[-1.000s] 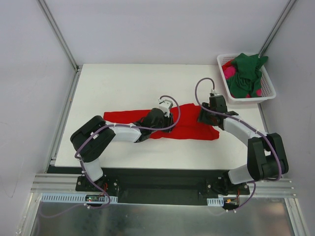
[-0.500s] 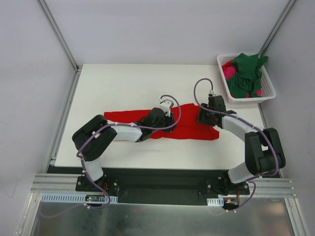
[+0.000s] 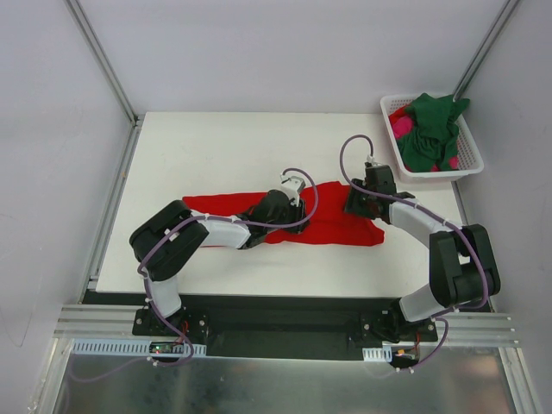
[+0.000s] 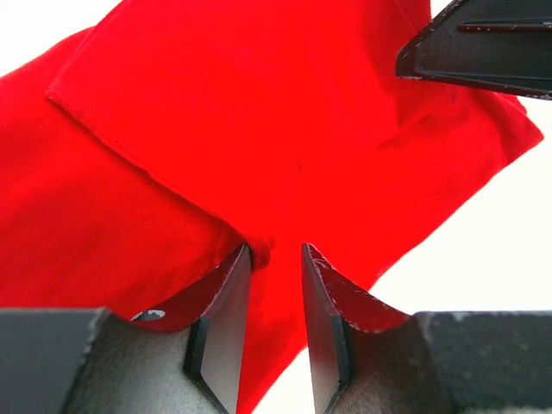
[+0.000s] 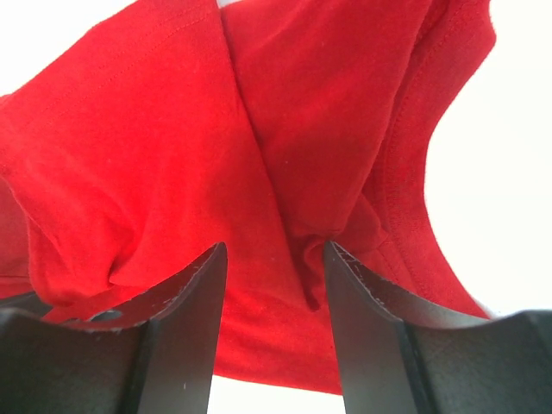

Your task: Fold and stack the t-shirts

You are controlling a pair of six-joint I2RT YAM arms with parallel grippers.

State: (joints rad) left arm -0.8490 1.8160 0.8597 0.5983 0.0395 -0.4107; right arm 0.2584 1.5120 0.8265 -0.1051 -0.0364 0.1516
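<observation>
Fold step: left hand (image 4: 274, 252), right hand (image 5: 272, 250) each part open at red t-shirt (image 3: 332, 226); next probably lift together, carry toward 9 o'clock.

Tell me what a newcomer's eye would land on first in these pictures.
A bright red t-shirt stretches across the middle of the white table, with the left gripper and right gripper both down on it. At the far right corner, a white basket holds a crumpled green shirt and a pink shirt.
</observation>
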